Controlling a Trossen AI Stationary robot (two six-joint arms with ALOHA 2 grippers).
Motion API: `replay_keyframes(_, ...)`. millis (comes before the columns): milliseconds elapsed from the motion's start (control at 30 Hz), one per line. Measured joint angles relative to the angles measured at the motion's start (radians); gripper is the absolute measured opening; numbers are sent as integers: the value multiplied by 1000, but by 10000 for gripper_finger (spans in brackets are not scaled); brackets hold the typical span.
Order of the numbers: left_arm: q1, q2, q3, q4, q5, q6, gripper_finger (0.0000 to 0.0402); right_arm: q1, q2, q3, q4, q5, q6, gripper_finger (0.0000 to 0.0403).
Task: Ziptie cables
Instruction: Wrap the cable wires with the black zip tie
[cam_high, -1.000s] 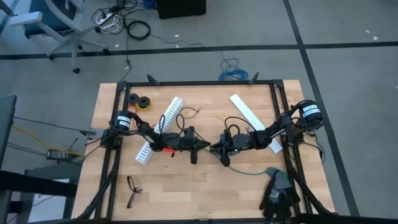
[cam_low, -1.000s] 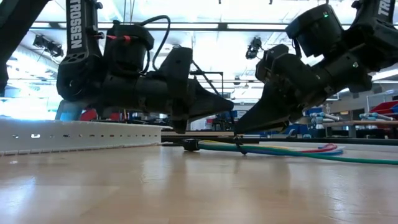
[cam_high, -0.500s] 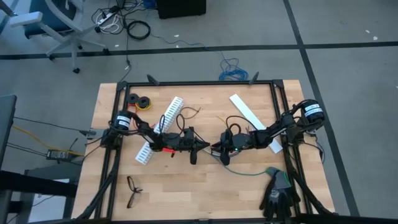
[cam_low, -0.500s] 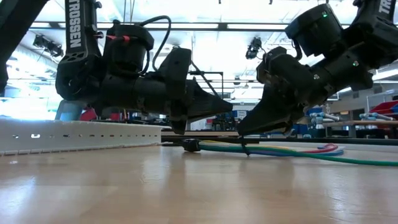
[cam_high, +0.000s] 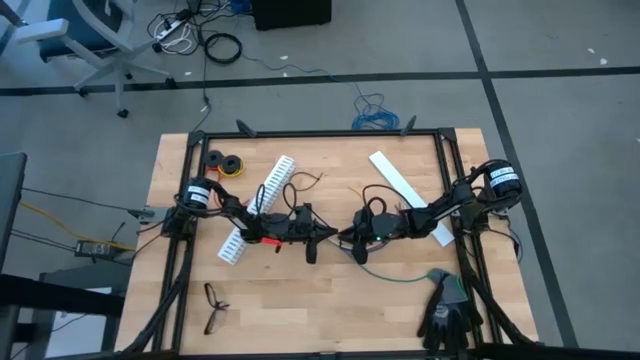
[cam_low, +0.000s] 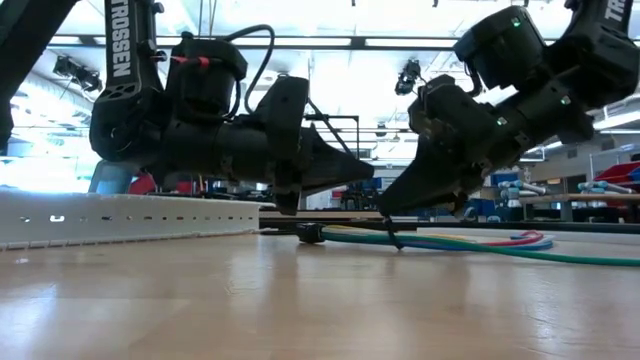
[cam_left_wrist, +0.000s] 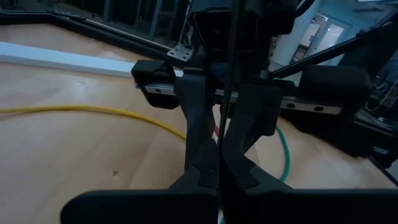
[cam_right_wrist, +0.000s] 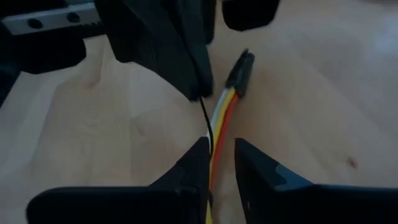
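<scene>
Vs. a sec ago: right gripper (cam_low: 392, 212) tilted a bit lower in low view, shifted slightly toward the left one; fingers narrowed a touch. Left gripper (cam_low: 365, 180) unchanged, cables same spot.

Counts: 2 arms, both meeting near table (cam_high: 300, 295) centre. 1 bundle of cables (cam_right_wrist: 219, 115) on the wood between/under the tips; yellow, red, white strands seen in right wrist view, ending in a dark connector (cam_right_wrist: 240, 73). 1 ziptie (cam_right_wrist: 206, 127) visible, thin black line running from left gripper's tip down toward the right gripper's fingers (cam_right_wrist: 193, 165). 1 green cable (cam_high: 395, 278) trailing toward table's right front. 1 loose yellow wire (cam_left_wrist: 93, 112) on the wood. 2 white strips: slotted strip (cam_high: 258, 208) left of centre, plain strip (cam_high: 400, 185) on right. 1 pair eyeglasses (cam_high: 213, 305) front left. 1 pair gloves (cam_high: 445, 310) front right. 2 tape rolls (cam_high: 227, 164) back left.

Grippers: left clamped tight, pinching the ziptie's upper end. Right at a narrow gap, straddling cables and ziptie; actual contact hard to tell.

Hidden/unclear: ziptie's lower end lost between right fingers. Bundle's far part covered by both grippers in high view. Blue/grey strands only faintly seen in low view. Left wrist view mostly blocked by the right arm's body.
</scene>
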Motion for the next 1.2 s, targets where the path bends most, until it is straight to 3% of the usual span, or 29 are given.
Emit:
replay_keyframes(333, 1, 0, 8, -6, -3, 1, 0, -2, -1, 33, -100, -25, -4, 2)
replay_keyframes(533, 4, 1, -21, -11, -10, -29, 0, 10, -1, 27, -104, -142, 1, 17)
replay_keyframes(867, 7, 1, -21, -4, -12, -47, 0, -23, -1, 25, -82, -144, 13, 54)
replay_keyframes(1200, 13, 1, 22, -8, -5, -44, 0, -47, -1, 25, -88, -139, 1, 28)
